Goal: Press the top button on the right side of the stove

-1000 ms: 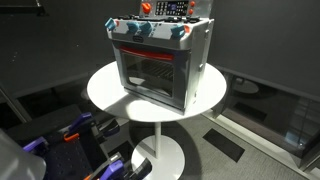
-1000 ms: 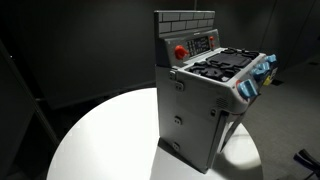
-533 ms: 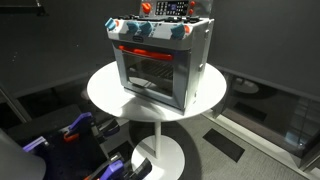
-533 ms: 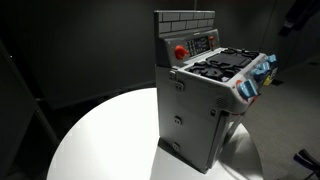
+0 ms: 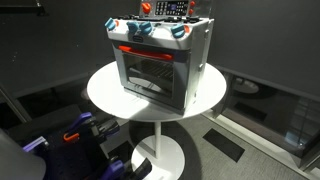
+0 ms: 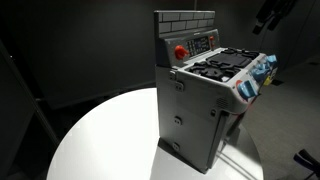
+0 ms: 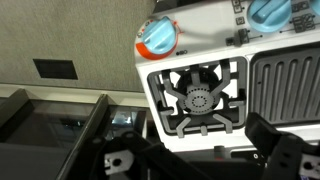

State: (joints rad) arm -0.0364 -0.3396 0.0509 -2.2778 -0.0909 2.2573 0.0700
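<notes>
The stove point(image 5: 160, 62) stands free on the round white desk point(image 5: 100, 95), and in the wrist view it lies directly under the jaws, with a burner point(image 7: 200, 100) straight ahead of them and a blue-and-orange knob point(image 7: 158, 38) further out and off to one side. The jaws are released: their two fingers point(image 7: 120, 160) sit wide apart at the bottom edge of that view with nothing between them. They hang above the cooktop and touch nothing. In an exterior view a dark form high beyond the knob end of the stove looks like the arm point(image 6: 272, 12), well clear of the body. The raised back panel carries a big red knob point(image 6: 181, 51) and a block of small keys point(image 6: 205, 43) beside it. From here I cannot tell which key is the target, and only part of that panel shows past the jaws in the wrist view. The stove looks like hollow, stiff plastic, so it is probably light and apt to slide or tip on the smooth desk if pushed sideways. No grasp is called for: the contact point is the button cap alone. It is best met squarely by one fingertip or by clenched jaws, with a short push along the button's own travel and no more force than a toy switch needs.
</notes>
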